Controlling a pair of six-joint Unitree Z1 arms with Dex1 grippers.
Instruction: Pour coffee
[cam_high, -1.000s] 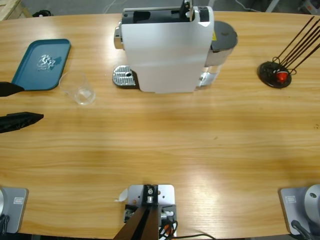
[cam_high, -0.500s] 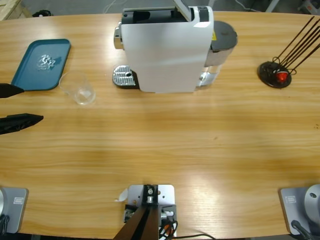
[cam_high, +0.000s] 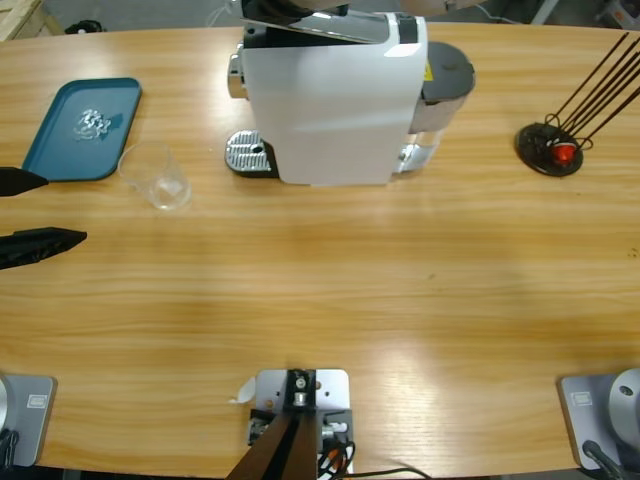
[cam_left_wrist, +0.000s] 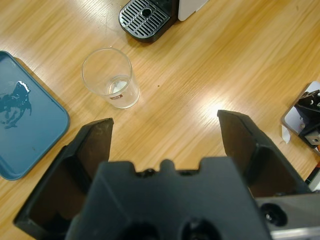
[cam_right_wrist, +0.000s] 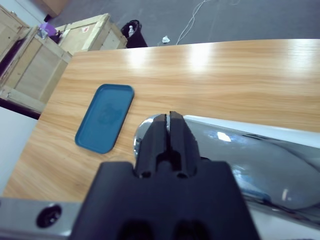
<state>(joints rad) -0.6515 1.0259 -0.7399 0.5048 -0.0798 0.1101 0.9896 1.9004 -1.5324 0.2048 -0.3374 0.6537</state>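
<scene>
From above, the machine (cam_high: 335, 95) stood at the table's (cam_high: 400, 290) far edge, an empty glass (cam_high: 155, 177) beside a blue tray (cam_high: 80, 130). In the left wrist view, the left gripper (cam_left_wrist: 165, 140) gaped wide short of the glass (cam_left_wrist: 111, 77). In the right wrist view, the right gripper (cam_right_wrist: 169, 131) was pressed together above the machine's chrome lid (cam_right_wrist: 240, 155). No coffee could be made out.

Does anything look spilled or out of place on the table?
The glass stands beside the drip grate, not on it. The blue tray carries a shiny wet-looking patch. Nothing else stands out.

Matte black pincer (cam_left_wrist: 165, 145) w/ angular hollow-backed jaws, blocky body, silver wrist edge w/ screw hole
</scene>
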